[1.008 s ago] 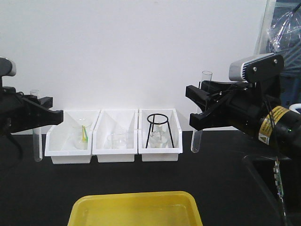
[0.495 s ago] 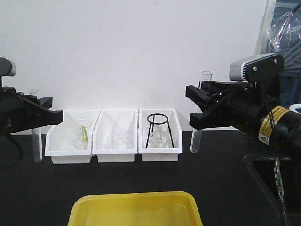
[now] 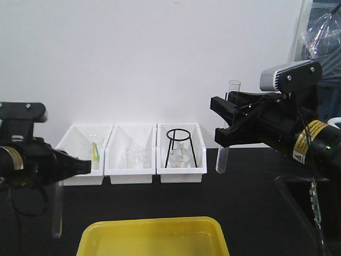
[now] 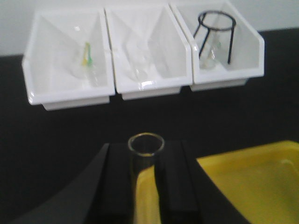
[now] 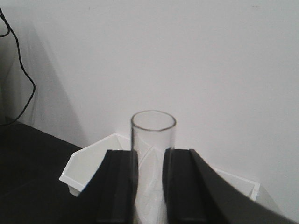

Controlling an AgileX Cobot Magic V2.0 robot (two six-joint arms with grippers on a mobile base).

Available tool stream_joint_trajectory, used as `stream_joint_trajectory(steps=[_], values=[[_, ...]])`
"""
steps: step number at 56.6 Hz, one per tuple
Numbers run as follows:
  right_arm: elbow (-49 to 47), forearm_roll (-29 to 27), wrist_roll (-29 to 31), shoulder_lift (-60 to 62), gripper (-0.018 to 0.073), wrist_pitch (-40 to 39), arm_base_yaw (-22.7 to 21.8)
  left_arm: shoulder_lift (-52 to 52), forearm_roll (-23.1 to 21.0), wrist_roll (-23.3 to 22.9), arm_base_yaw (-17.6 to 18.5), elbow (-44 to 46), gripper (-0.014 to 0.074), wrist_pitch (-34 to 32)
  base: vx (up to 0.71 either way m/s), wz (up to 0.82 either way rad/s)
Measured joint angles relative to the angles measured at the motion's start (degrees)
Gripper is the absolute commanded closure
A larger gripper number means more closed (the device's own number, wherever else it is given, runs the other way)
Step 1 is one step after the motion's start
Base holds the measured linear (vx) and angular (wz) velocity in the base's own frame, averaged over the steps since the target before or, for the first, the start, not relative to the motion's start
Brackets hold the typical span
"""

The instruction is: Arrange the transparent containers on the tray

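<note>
By the tray (image 3: 149,221) (maybe over it), left jaws pinch one tube (image 3: 57,213); right jaws another tube (image 3: 220,160).

Both arms are matte black, the right arm (image 3: 319,146) bearing a yellow label band (image 3: 308,140) and a silver-grey camera housing (image 3: 281,74) with dark screws, the fingers (image 4: 117,186) flat black slabs.

Lab — glassware (image 3: 132,158) in white bins (image 3: 130,178), tripod (image 3: 179,139)

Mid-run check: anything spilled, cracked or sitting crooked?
Nothing spilled or broken. The right test tube leans slightly in the right gripper; the left test tube hangs upright in the left gripper, near the yellow tray.
</note>
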State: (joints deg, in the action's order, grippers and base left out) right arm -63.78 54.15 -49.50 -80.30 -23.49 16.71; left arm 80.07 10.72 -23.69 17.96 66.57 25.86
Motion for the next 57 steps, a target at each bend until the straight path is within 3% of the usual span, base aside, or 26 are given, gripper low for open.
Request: stream_joint_trajectory(steps=[8, 16, 32, 49, 57], values=[[0.0, 0.0, 0.0, 0.0, 0.0572, 0.0, 0.0, 4.7, -13.9, 9.2, 0.0, 0.0, 0.0603, 3.1, 0.00, 0.00], [0.0, 0.0, 0.0, 0.0, 0.0572, 0.2, 0.0, 9.4, -20.7, 12.6, 0.0, 1.9, 0.0603, 6.8, 0.00, 0.00], [0.0, 0.0, -0.1, 0.0, 0.0572, 1.7, 0.0, 20.3, -22.2, 13.1, 0.0, 14.8, 0.0603, 17.2, 0.00, 0.00], [0.0, 0.0, -0.2, 0.0, 0.0572, 3.4, 0.0, 31.8, -22.2, 5.5, 0.0, 17.8, 0.0600, 22.7, 0.00, 0.00], [0.0, 0.0, -0.2, 0.0, 0.0572, 4.1, 0.0, 34.6, -22.2, 4.5, 0.0, 17.8, 0.0594, 23.2, 0.00, 0.00]])
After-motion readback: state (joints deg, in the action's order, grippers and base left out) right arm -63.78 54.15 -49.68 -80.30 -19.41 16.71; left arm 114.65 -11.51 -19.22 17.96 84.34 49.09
